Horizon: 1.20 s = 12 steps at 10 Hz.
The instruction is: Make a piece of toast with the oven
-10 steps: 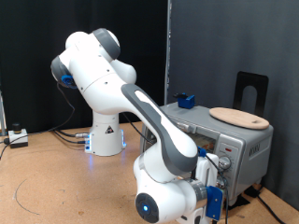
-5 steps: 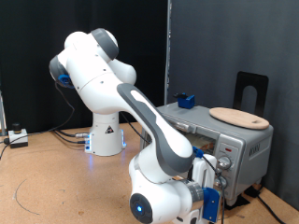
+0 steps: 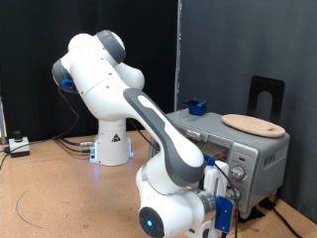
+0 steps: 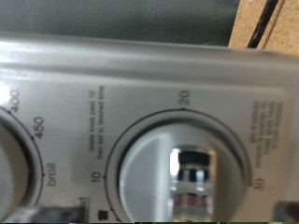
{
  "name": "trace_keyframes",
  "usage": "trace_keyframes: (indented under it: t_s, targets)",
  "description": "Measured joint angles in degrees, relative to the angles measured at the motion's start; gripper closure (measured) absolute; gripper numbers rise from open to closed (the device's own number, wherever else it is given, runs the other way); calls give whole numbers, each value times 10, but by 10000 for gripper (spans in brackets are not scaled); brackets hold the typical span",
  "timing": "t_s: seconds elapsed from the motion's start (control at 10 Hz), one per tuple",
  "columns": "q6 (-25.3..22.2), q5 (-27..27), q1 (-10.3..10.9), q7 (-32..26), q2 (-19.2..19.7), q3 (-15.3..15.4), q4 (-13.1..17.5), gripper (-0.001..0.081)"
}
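Note:
The oven (image 3: pixel 233 144) is a silver-grey box at the exterior view's right, its glass door facing the arm. My gripper (image 3: pixel 234 178) is right up against the oven's front panel at the knobs. In the wrist view a round dial knob (image 4: pixel 192 173) with marks 10, 20 and 30 fills the picture, and part of a temperature dial (image 4: pixel 14 140) shows beside it. Two dark blurred fingertips (image 4: pixel 75 217) sit far apart at the picture's edge, with the knob's ridge between them and untouched. The piece of toast is out of view.
A round light wooden board (image 3: pixel 253 124) lies on the oven's top, with a small blue object (image 3: pixel 196 104) further back. A black stand (image 3: pixel 265 97) rises behind the oven. The arm's bulky wrist (image 3: pixel 163 213) hangs low over the brown table (image 3: pixel 50 198). Cables lie by the base.
The arm's lower wrist shifted slightly towards the exterior view's left a second ago and has since held still at the oven's knobs.

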Motion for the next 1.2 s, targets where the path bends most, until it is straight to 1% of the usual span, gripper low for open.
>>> trace_keyframes:
  t_s: [0.1, 0.2, 0.3, 0.4, 0.6, 0.7, 0.8, 1.0, 1.2]
  targets:
    - [0, 0, 0, 0, 0, 3, -3, 388]
    - [3, -1, 1, 0, 0, 4, -6, 562]
    - [10, 0, 1, 0, 0, 2, -9, 562]
    - [10, 0, 1, 0, 0, 2, -9, 712]
    - [10, 0, 1, -1, 0, 3, -9, 712]
    - [16, 0, -1, -21, -1, 5, -13, 712]
    - [35, 1, -10, -73, -3, 13, -25, 712]
    - [93, 15, -38, -185, -14, 36, -66, 712]
    - [125, 30, -57, -259, -15, 51, -91, 712]
